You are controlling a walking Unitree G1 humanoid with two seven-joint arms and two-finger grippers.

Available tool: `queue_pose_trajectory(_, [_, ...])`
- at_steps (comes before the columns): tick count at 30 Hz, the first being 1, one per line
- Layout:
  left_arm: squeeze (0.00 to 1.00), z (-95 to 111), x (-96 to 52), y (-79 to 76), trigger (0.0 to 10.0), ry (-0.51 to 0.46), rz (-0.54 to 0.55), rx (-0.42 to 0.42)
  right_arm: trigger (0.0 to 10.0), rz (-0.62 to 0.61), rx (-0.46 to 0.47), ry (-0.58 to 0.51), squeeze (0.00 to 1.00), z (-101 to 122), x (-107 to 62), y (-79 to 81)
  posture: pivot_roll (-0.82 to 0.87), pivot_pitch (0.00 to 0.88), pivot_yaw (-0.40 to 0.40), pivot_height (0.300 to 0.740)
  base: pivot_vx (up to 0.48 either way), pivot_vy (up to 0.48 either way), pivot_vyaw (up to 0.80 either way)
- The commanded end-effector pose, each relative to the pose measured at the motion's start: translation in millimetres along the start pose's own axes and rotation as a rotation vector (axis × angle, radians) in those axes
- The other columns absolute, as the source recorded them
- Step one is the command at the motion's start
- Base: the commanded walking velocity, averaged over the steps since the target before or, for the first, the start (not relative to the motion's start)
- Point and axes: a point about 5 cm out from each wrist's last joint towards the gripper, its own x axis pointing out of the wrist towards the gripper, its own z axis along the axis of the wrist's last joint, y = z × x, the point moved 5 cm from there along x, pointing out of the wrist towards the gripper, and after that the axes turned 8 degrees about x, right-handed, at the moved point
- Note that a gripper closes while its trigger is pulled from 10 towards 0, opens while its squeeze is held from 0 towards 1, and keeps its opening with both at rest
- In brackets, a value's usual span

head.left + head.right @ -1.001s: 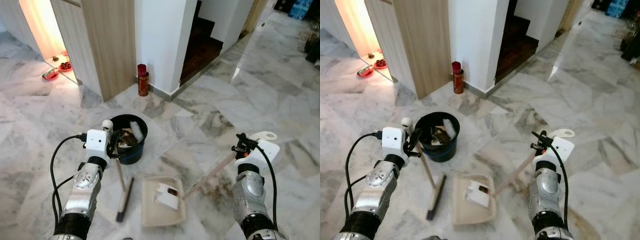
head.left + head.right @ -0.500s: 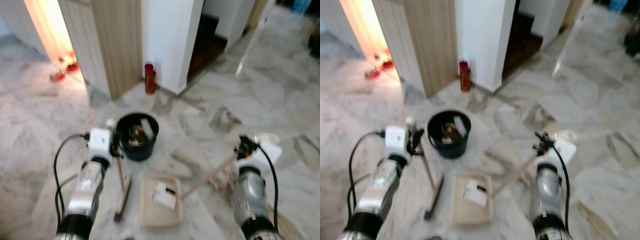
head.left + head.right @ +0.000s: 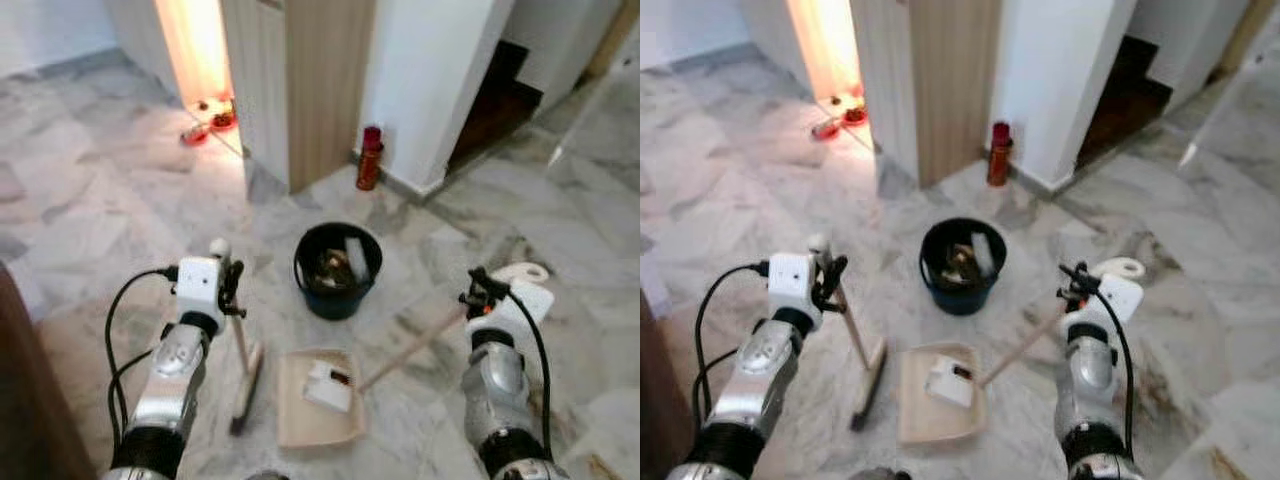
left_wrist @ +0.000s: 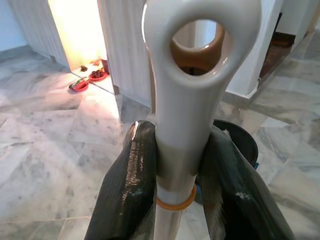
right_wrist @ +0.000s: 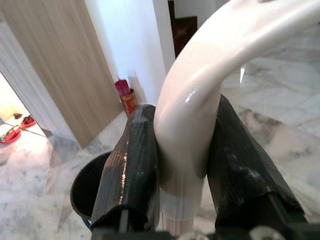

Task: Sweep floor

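Your view has swung left across the marble floor point(image 3: 90, 210): the black bin point(image 3: 338, 270) now sits at frame centre. The dustpan point(image 3: 316, 397), holding scraps, lies lower centre. Your left gripper point(image 4: 175, 175) stays clamped on the broom point(image 3: 243, 372) handle, your right gripper point(image 5: 182, 160) on the dustpan's handle. Emptying looks next.

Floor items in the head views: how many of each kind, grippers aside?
Broom: 1
Dustpan: 1
Black bucket: 1
Red canister by the wall: 1
Red dishes in the lit doorway: 2, as far as can be told
Total: 6
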Motion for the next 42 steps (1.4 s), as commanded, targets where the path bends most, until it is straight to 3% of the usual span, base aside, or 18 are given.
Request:
queue_pose_trajectory(1, [0.0, 8.9, 3.3, -3.7, 10.0, -0.034, -0.009, -0.006, 10.0, -0.007, -0.007, -0.043, 0.0, 12.3, 4.0, -3.8, 0.25, 0.065, -0.089, 0.74, 0.0, 0.0, 0.0])
queue_pose_trajectory(11, [0.0, 7.9, 2.9, -3.1, 10.0, -0.031, -0.003, -0.016, 10.0, -0.024, 0.003, -0.105, 0.0, 28.9, 7.4, -5.4, 0.24, 0.064, -0.092, 0.74, 0.0, 0.0, 0.0])
queue_pose_trajectory(18, [0.0, 6.5, 3.0, -3.5, 10.0, -0.026, -0.004, -0.018, 10.0, 0.02, 0.076, -0.252, 0.0, 74.6, 14.1, 15.9, 0.24, 0.058, -0.091, 0.74, 0.0, 0.0, 0.0])
queue_pose_trajectory(22, [0.0, 6.3, 3.1, -4.7, 10.0, -0.025, -0.009, -0.018, 10.0, 0.02, 0.111, -0.284, 0.0, 88.1, 14.4, 19.1, 0.23, 0.053, -0.091, 0.74, 0.0, 0.0, 0.0])
queue_pose_trajectory(33, [0.0, 6.9, 4.5, -9.1, 10.0, -0.027, -0.022, -0.026, 10.0, 0.056, 0.224, -0.438, 0.0, 153.6, 7.1, 38.7, 0.23, 0.036, -0.089, 0.74, 0.0, 0.0, 0.0])
queue_pose_trajectory(42, [0.0, 7.6, 4.7, -8.5, 10.0, -0.032, -0.01, -0.034, 10.0, 0.087, 0.15, -0.445, 0.0, 155.9, 3.6, 49.1, 0.23, 0.049, -0.095, 0.74, 0.0, 0.0, 0.0])
